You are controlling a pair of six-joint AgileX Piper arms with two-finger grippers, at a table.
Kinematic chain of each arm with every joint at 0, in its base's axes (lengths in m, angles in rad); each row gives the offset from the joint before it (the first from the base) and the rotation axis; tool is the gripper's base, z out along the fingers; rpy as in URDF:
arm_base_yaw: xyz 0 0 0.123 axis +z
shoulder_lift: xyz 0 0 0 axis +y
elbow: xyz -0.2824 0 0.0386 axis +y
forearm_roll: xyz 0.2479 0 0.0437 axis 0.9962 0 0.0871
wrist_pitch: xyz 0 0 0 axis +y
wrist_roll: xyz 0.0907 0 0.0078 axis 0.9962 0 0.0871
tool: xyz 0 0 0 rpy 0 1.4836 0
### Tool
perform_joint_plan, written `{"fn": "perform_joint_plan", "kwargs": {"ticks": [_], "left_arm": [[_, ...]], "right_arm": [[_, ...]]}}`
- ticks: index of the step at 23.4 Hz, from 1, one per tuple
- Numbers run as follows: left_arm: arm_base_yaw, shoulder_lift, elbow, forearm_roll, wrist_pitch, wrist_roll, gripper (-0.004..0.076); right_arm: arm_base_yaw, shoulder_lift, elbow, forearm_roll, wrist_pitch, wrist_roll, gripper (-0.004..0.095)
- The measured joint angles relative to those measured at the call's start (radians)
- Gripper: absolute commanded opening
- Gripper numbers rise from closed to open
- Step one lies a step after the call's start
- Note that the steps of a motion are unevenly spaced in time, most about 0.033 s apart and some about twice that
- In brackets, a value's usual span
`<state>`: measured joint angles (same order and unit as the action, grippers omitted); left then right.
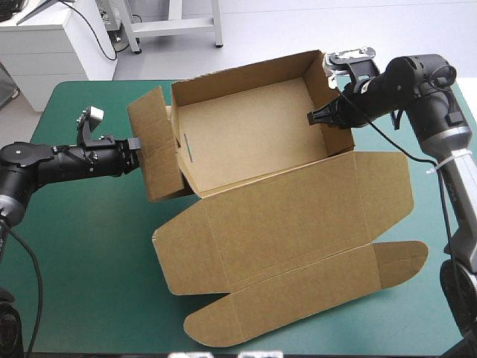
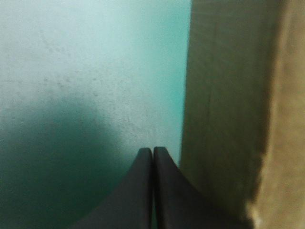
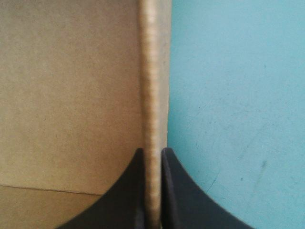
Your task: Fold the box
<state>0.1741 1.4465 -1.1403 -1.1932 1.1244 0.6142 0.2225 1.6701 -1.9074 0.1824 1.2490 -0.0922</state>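
Where the right gripper (image 3: 152, 153) bites, its two black curved fingers are nearly pressed together, pinching the thin right-hand wall (image 3: 153, 71) of the brown corrugated-board box (image 1: 253, 142). The wall's inner face is on one side and the teal-green table cover (image 3: 238, 119) on the other. Across the tray, the left gripper (image 2: 152, 151) has its fingers pressed together on nothing, tips just beside the loose end flap (image 1: 153, 153) that leans outward from the tray's left side. The box sits mid-table toward the far edge, tray upright. Its broad lid (image 1: 291, 216) lies flat toward the near edge, ending in a round-cornered tuck flap (image 1: 298, 298). I'd judge the board light and stiff, yet ready to bend along its creases. Its matte, rough surface seems unlikely to slip. A free edge near a crease looks the best hold, since a flat panel would bow.
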Motion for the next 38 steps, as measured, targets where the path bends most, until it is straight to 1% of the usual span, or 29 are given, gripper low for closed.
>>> {"fn": "perform_joint_plan", "kwargs": {"ticks": [6, 10, 15, 16, 19, 20, 21, 28, 32, 33, 38], "left_arm": [[-0.066, -0.014, 0.0, -0.041, 0.04, 0.0, -0.0008], [-0.076, -0.014, -0.002, -0.043, 0.073, 0.019, 0.0006], [-0.077, -0.014, -0.044, -0.042, 0.078, 0.053, 0.0207], [-0.077, -0.014, -0.052, -0.042, 0.078, 0.053, 0.0311], [-0.077, -0.014, -0.081, -0.054, 0.08, 0.054, 0.0446], [-0.077, -0.014, -0.084, -0.062, 0.08, 0.054, 0.0507], [-0.077, -0.014, -0.086, -0.084, 0.082, 0.053, 0.0522], [-0.077, -0.014, -0.088, -0.12, 0.083, 0.008, 0.0522], [-0.077, -0.014, -0.088, -0.133, 0.083, -0.009, 0.0456], [-0.077, -0.014, -0.088, -0.135, 0.079, -0.011, 0.0445], [-0.087, -0.014, -0.088, -0.099, 0.025, -0.034, 0.0446]], "right_arm": [[0.0, 0.002, 0.0, -0.003, 0.0, 0.0, -0.0015], [0.0, 0.002, 0.0, -0.007, 0.0, 0.0, -0.0015], [0.0, 0.012, 0.0, -0.008, 0.0, 0.012, -0.0015], [0.0, 0.014, 0.0, -0.008, 0.0, 0.015, -0.0015], [0.0, 0.022, 0.0, -0.01, 0.0, 0.023, -0.0015], [0.0, 0.022, 0.0, -0.011, 0.0, 0.024, -0.0015], [0.0, 0.022, 0.0, -0.015, 0.0, 0.025, -0.0015], [0.0, 0.022, 0.0, -0.057, 0.0, 0.026, -0.0015], [0.01, 0.022, 0.0, -0.066, -0.011, 0.035, -0.0015], [0.019, 0.021, 0.0, -0.083, -0.02, 0.044, -0.0014], [0.111, 0.014, 0.0, -0.211, -0.06, 0.119, -0.0015]]}}
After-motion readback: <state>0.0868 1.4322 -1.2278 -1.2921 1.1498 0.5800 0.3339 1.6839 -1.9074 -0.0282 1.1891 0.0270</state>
